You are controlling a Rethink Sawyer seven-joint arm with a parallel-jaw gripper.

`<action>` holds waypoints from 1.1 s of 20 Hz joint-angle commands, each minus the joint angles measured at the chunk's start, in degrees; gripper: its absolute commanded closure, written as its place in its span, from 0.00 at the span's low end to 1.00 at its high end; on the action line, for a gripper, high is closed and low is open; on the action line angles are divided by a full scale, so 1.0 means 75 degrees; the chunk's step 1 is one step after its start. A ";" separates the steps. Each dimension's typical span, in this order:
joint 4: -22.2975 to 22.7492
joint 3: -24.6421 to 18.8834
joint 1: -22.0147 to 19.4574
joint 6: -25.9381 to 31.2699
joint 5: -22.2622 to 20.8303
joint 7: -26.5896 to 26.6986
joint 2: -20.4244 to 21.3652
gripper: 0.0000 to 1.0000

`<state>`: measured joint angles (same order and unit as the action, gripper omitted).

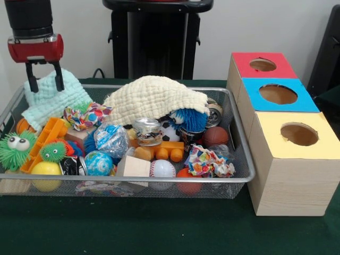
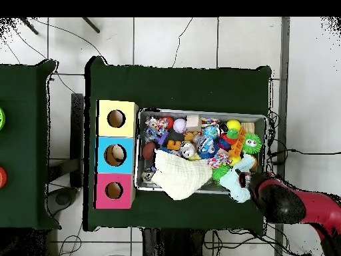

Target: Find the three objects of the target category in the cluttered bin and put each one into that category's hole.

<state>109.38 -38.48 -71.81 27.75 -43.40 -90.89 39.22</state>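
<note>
I am hovering my gripper (image 1: pixel 45 79) at the upper left of the front view, fingers spread wide and holding nothing, just above the mint waffle-weave cloth (image 1: pixel 53 101) draped over the wire mesh bin (image 1: pixel 240 139). Which category I am hunting I cannot tell; candidates are lying heaped in the bin, while the three-holed wooden box (image 1: pixel 289 175) is standing at the right. The soft cloth could be snagging my fingers and dragging along. The cream quilted cloth (image 1: pixel 154 98) is hiding toys. The glossy balls (image 1: pixel 99 162) may be rolling away, and the spiky green rubber creature (image 1: pixel 13 149) squashing.
</note>
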 commanded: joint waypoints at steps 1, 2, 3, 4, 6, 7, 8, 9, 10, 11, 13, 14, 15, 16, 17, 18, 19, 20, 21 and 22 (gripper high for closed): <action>-0.0037 -0.0068 0.0193 0.0045 0.0217 -0.0008 0.0377 0.00; -0.0014 -0.0061 0.0203 0.0083 0.0261 -0.0024 0.0399 0.00; -0.0001 -0.0057 0.0218 0.0082 0.0274 -0.0027 0.0419 0.00; 0.0014 -0.0037 0.0231 0.0098 0.0304 -0.0044 0.0430 0.00; 0.0061 -0.0019 0.0287 0.0157 0.0396 -0.0089 0.0539 0.00; 0.0077 0.0003 0.0364 0.0203 0.0457 -0.0153 0.0636 0.00; 0.0086 0.0017 0.0466 0.0255 0.0488 -0.0185 0.0757 0.00; 0.0091 0.0007 0.0562 0.0325 0.0528 -0.0181 0.0894 0.00; 0.0083 0.0022 0.0676 0.0442 0.0598 -0.0204 0.1014 0.00; 0.0038 0.0035 0.0806 0.0530 0.0618 -0.0194 0.1107 0.00; -0.0136 0.0081 0.1051 0.0793 0.0740 -0.0170 0.1067 0.00; -0.0219 0.0076 0.1159 0.0893 0.0779 -0.0103 0.1036 0.00; -0.0267 0.0100 0.1267 0.0910 0.0793 -0.0093 0.1041 0.00; -0.0314 0.0136 0.1369 0.0931 0.0811 -0.0091 0.1034 0.00; -0.0344 0.0168 0.1454 0.0895 0.0823 -0.0118 0.1010 0.00; -0.0373 0.0205 0.1535 0.0865 0.0821 -0.0142 0.0980 0.00; -0.0427 0.0261 0.1640 0.0849 0.0801 -0.0158 0.0920 0.00; -0.0479 0.0316 0.1742 0.0823 0.0777 -0.0176 0.0856 0.00; -0.0539 0.0384 0.1857 0.0837 0.0785 -0.0205 0.0780 0.00; -0.0579 0.0469 0.1983 0.0810 0.0752 -0.0272 0.0760 0.00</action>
<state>108.60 -37.61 -60.49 27.76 -38.68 -90.89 46.06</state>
